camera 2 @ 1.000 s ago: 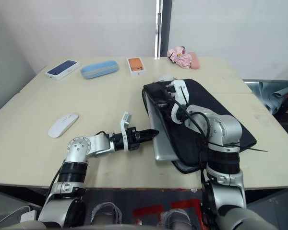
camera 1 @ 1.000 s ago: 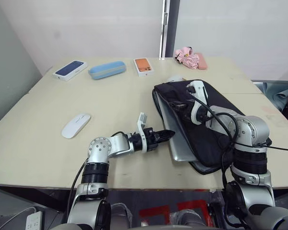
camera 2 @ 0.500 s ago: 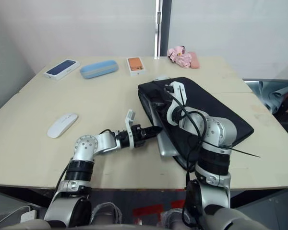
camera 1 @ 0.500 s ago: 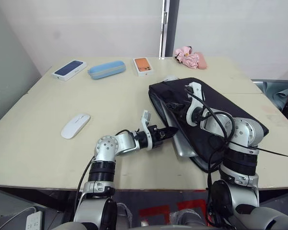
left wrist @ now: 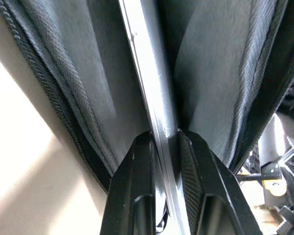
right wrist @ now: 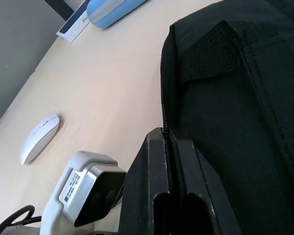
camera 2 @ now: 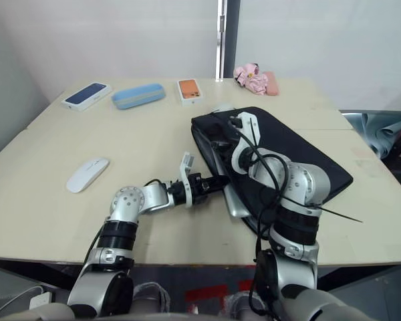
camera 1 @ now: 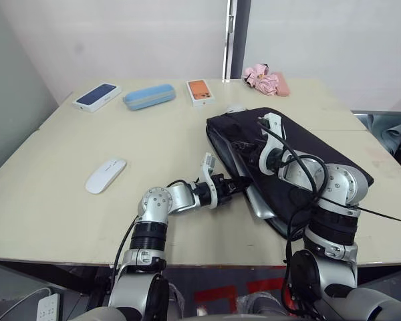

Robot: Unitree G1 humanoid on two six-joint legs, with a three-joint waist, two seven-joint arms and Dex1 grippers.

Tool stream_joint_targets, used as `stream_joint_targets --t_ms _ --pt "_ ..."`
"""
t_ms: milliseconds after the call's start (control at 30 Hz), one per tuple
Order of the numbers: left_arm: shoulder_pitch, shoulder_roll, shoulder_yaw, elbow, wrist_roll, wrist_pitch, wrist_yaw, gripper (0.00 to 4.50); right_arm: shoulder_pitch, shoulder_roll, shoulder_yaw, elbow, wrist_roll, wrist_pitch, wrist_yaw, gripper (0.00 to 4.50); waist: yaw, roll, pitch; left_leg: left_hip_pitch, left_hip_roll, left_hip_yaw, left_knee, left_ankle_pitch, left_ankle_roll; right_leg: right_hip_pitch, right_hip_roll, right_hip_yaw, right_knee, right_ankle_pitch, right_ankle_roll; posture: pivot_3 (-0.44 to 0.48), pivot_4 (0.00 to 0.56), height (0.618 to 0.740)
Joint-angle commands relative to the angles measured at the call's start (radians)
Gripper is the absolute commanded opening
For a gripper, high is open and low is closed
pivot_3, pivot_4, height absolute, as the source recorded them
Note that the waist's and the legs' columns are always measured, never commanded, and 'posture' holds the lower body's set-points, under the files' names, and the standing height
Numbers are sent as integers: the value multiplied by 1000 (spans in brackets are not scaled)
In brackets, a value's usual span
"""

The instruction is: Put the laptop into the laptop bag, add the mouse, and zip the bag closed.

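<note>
laptop (camera 1: 259,200): silver, mostly inside bag | laptop bag (camera 1: 307,150): black, unzipped | mouse (camera 1: 105,175): white, on table, apart

right gripper (right wrist: 170,142) pinched on zipper edge of bag (right wrist: 245,112), fingers pressed together. strap handle (right wrist: 213,51) lying on bag top. mouse (right wrist: 38,138) well apart on table (right wrist: 108,78). blue case (right wrist: 110,9) and phone box (right wrist: 73,27) at far side. left wrist camera (right wrist: 85,188) near fingers.

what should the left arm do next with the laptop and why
Probably keep pushing the laptop deeper into the laptop bag: the left gripper pinches its edge, a silver corner sticks out, and the right gripper holds the bag's zipper edge.
</note>
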Motion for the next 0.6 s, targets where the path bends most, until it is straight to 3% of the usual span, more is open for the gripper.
stream_joint_targets --t_ms 33,600 --pt "-77 -73 -72 22 16 -37 -92 199 -58 44 6 -33 42 -6 5 0 0 0 0 0 0 0 0 0 0 0 0 0 0 0 0 0 150 740" --pt "-107 -114 -101 89 112 -99 -171 199 -64 60 -4 -27 36 -5 -10 0 -2 1 0 0 -1 1 -3 0 0 -1 0 1 -1 1 2 0 150 740"
